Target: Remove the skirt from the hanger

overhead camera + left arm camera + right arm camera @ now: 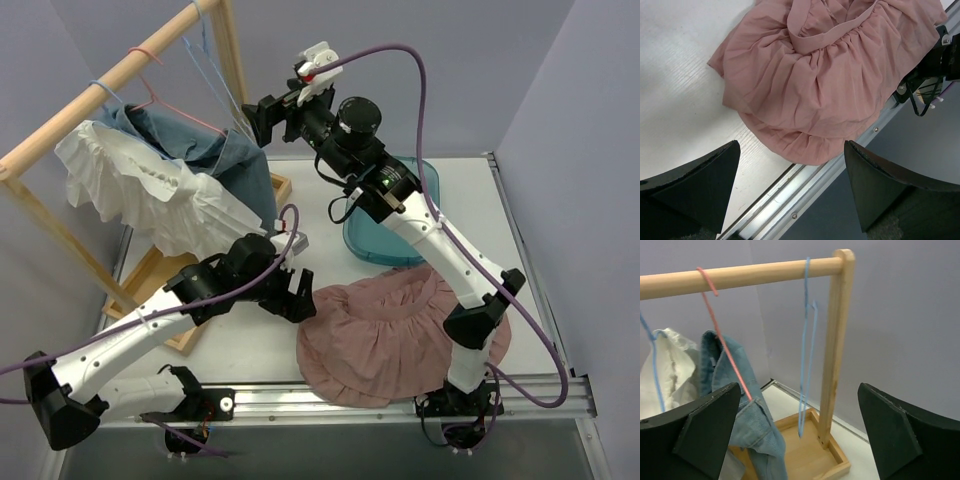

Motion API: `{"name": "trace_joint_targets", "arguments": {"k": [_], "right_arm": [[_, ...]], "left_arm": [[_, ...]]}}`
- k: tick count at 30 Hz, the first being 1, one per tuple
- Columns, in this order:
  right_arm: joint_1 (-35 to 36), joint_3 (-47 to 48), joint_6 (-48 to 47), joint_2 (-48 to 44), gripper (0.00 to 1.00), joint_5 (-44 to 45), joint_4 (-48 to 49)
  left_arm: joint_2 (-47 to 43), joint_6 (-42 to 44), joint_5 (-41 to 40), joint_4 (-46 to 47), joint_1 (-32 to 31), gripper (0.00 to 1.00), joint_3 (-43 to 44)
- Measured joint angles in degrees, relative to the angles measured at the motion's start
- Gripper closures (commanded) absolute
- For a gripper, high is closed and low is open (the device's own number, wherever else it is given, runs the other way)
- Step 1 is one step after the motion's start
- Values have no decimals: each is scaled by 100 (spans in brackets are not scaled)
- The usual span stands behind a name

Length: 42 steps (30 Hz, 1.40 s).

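Lavender walls close in a white table [240, 345] where a wooden clothes rack [100, 88] stands at the far left. The pink skirt [400, 330] is off the rack altogether. It lies crumpled on the table well to the right of the rack's base tray [160, 275], free of any hanger, its hem reaching the metal rail at the table's near edge.

On the rack's rail a bare blue wire hanger [807, 340] hangs nearest the end post. Next along is a pink hanger [720, 335] carrying a denim garment [750, 415], then a white ruffled garment [150, 195] farther from the post. A teal bin [428, 190] sits right of the rack.

The right gripper [262, 118] is raised level with the rail and just right of the rack's end post, its fingers spread wide with nothing between them. In its wrist view the blue hanger lines up with the gap but hangs beyond the fingertips [732, 390], untouched. The left gripper [298, 298] is low over the table, right of the rack's base and just beside the skirt's edge. Its fingers are likewise parted and empty, with the skirt's hem [805, 150] and the table edge showing between them.
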Motion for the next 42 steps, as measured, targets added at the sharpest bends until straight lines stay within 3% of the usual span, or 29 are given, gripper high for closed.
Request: {"name": "trace_joint_targets", "arguments": {"k": [5, 9, 14, 19, 23, 31, 37, 42], "right_arm": [[-2, -212, 428, -396, 0, 1563, -509], [-79, -505, 1095, -1008, 0, 3018, -1646], [-286, -2079, 2422, -2656, 0, 3873, -3348], [-291, -3880, 3585, -3989, 0, 3351, -4579], [111, -5108, 4210, -4236, 0, 2516, -4898], [1283, -6773, 4817, -3305, 0, 1440, -4542], [1888, -7287, 5289, -3036, 0, 1414, -4120], [2275, -7560, 5742, -2260, 0, 1759, -3773]], "left_arm": [[632, 61, -382, 101, -575, 6, 291], [1084, 37, -658, 142, -1054, 6, 420], [1019, -85, -1078, 96, -1021, 6, 461], [-17, -46, -1266, 98, -538, 6, 503], [-549, 13, -1342, 76, -520, 6, 798], [-619, 90, -1412, -11, -492, 6, 1016], [-761, 116, -1414, -157, -487, 6, 1027], [-817, 131, -1408, -179, -481, 6, 1069]]}}
